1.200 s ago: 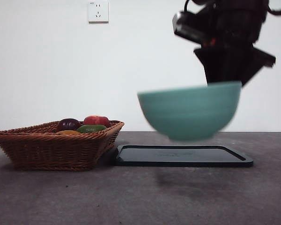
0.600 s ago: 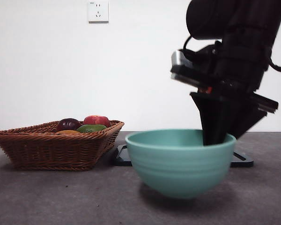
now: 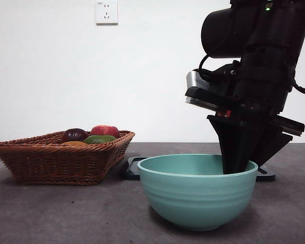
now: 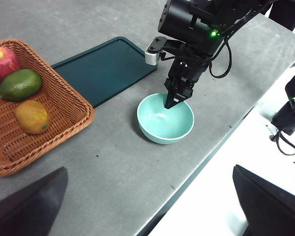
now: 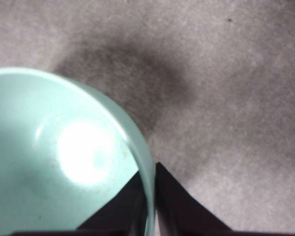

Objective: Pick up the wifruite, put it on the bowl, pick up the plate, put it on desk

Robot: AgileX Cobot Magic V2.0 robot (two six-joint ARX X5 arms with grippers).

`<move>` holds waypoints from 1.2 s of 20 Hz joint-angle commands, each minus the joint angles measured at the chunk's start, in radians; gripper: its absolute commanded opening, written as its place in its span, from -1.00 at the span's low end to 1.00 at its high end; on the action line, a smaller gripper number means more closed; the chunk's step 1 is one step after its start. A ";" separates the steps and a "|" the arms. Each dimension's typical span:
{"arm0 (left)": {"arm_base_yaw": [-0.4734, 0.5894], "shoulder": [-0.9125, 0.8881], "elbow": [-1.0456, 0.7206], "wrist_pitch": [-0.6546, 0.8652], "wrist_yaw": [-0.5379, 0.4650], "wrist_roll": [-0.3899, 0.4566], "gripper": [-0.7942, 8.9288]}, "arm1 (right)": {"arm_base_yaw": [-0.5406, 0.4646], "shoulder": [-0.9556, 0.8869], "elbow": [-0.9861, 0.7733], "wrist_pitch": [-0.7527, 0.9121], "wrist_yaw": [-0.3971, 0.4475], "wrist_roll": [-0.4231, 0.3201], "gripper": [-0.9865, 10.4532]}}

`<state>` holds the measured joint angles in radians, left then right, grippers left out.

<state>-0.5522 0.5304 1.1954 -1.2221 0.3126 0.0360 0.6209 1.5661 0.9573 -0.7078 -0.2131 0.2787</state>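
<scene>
Right end effector [image 3: 233,165] pinching bowl [image 3: 197,190] rim, one jaw inside, one outside; jaw tips hidden behind near wall in front view. Bowl base on table [image 3: 66,213], in front of dark tray [image 4: 105,69]; tray mostly hidden behind bowl in front view. Bowl empty. Wifruite [image 4: 32,117] lies in wicker basket [image 4: 64,105], beside green fruit [image 4: 20,84]; barely visible from front. Left end effector [image 4: 147,206] spread wide, high, well apart from bowl. Since half second ago: bowl lower, now seated on table.
</scene>
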 commanded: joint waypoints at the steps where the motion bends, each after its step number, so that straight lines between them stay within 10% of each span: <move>1: -0.006 0.002 0.010 0.010 0.003 -0.003 0.39 | 0.008 0.018 0.005 -0.002 0.003 0.013 -0.80; 4: -0.006 0.002 0.010 0.010 0.002 -0.003 0.39 | 0.008 0.017 0.005 0.002 0.004 0.010 -0.73; 8: -0.006 0.002 0.010 0.010 0.003 -0.002 0.39 | -0.002 -0.011 0.006 -0.017 0.004 -0.006 -0.02; 24: -0.006 0.002 0.010 0.011 0.003 -0.002 0.39 | -0.002 -0.836 0.058 -0.354 0.030 -0.032 0.30</move>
<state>-0.5522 0.5304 1.1954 -1.2228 0.3126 0.0360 0.6125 0.7269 0.9977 -1.0657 -0.1829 0.2584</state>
